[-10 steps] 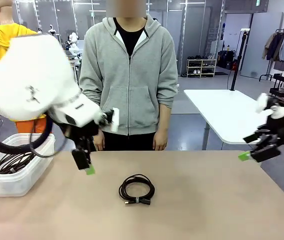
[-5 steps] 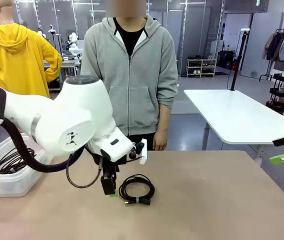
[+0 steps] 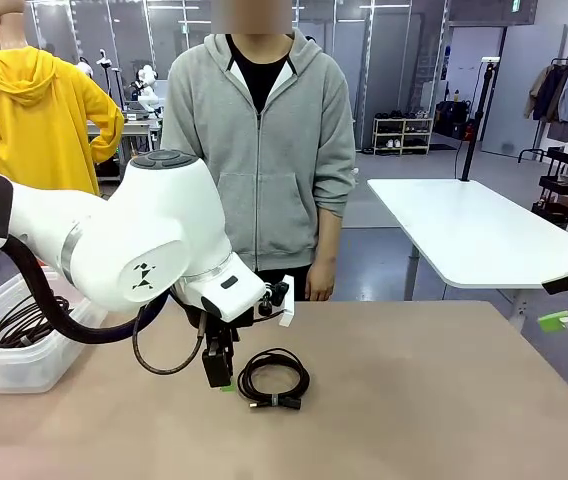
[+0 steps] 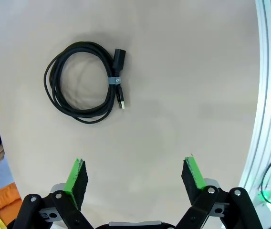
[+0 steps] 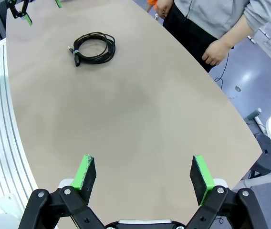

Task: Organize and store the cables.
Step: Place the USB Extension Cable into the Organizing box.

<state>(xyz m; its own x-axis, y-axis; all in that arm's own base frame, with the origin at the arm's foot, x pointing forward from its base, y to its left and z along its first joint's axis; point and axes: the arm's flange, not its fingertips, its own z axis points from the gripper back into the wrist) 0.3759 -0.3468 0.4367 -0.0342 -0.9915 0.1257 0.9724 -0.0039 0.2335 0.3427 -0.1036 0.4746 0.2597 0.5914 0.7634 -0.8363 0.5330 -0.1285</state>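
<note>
The table (image 3: 444, 400) carries one coiled cable (image 3: 274, 377) near its middle, bound by a small tie. At the table's left edge a clear plastic bin (image 3: 24, 360) holds more coiled cables (image 3: 26, 325), though how many is hard to tell through its wall. A person in a grey hoodie (image 3: 259, 150) stands at the far side. The left gripper (image 4: 134, 179) hangs just beside the lone coil, fingers spread wide, holding nothing. The right gripper (image 5: 144, 177) hovers at the table's right edge, also spread and empty.
</note>
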